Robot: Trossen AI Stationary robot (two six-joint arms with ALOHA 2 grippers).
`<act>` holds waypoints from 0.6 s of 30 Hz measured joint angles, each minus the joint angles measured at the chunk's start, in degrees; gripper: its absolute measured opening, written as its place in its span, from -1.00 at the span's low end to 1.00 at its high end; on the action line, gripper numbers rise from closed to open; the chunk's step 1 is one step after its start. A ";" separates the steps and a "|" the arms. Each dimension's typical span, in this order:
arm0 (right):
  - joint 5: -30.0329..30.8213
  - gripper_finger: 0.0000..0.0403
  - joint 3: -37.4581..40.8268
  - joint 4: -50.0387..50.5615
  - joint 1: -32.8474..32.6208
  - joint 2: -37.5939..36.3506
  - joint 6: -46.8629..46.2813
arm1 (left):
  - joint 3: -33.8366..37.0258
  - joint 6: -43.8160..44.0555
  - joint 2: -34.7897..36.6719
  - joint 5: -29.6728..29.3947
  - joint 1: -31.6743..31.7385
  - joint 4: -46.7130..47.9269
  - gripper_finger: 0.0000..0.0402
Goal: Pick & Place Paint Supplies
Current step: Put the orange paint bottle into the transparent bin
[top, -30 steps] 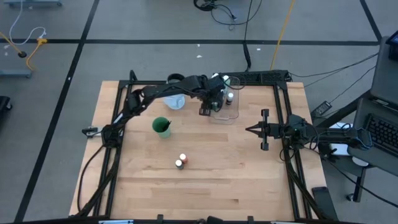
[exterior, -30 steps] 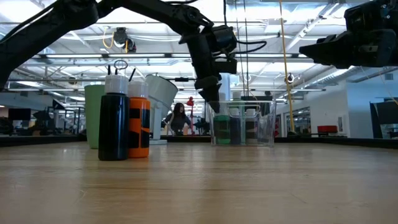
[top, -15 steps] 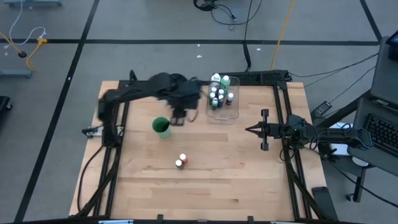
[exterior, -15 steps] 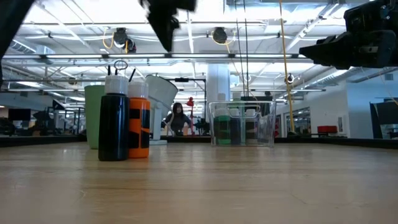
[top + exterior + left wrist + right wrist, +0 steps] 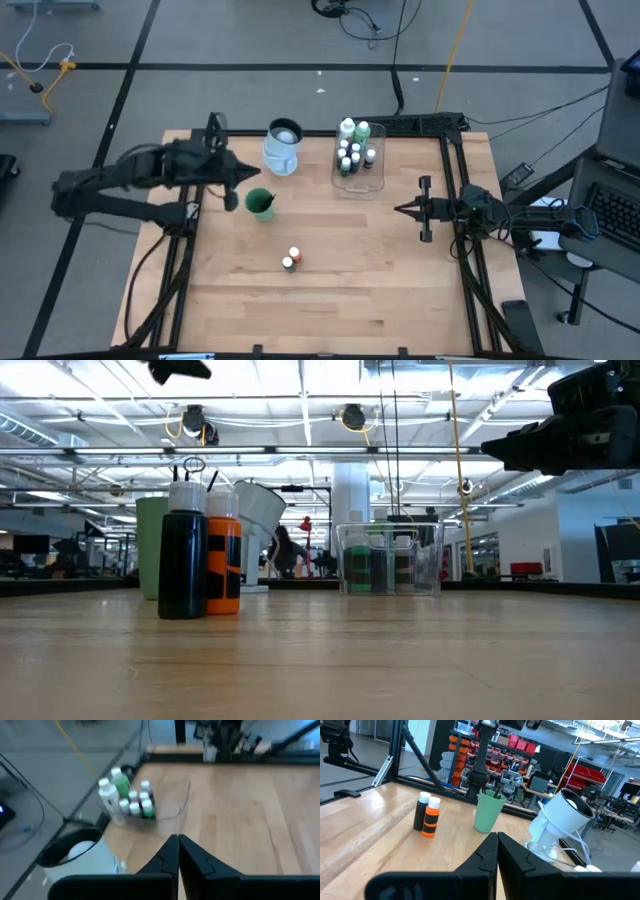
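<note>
Bottles (image 5: 131, 800) well beyond closed fingers (image 5: 170, 854)

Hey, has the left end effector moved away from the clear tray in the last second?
Yes. The left end effector, shut, was over the clear tray of bottles; it has swung away toward the table's left edge, now beside the green cup.

Well off from the dark left gripper (image 5: 229, 186), a clear tray (image 5: 375, 182) is showing white-capped bottles, one taller in green (image 5: 120, 782), one in white (image 5: 107, 796). Just beside that gripper, a pale green cup (image 5: 260, 203) is holding dark-handled brushes. Toward the dark right gripper (image 5: 404, 209), a black bottle (image 5: 421, 811) and an orange one (image 5: 431, 817) are wearing white caps.
</note>
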State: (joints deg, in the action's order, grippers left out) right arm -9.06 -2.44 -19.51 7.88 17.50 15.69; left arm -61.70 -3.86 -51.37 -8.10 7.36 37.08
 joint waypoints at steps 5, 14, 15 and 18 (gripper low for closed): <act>0.00 -0.98 0.00 0.00 0.00 0.00 -0.03 | 18.43 2.35 10.62 -5.27 -0.02 -17.97 -0.97; 0.00 -0.98 0.00 0.06 0.00 0.07 -0.03 | 41.94 1.41 13.58 6.41 9.29 -49.29 -0.99; 0.00 -0.98 0.00 0.12 0.00 0.11 -0.03 | 43.36 0.80 13.59 8.60 9.55 -53.77 -0.99; 0.00 -0.98 0.00 0.13 0.01 0.13 0.14 | 47.91 -0.11 13.48 7.53 10.76 -65.81 -0.99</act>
State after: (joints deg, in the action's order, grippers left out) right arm -9.06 -2.44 -19.38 7.90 17.63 15.84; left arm -13.79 -3.97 -37.88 -0.56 18.12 -28.73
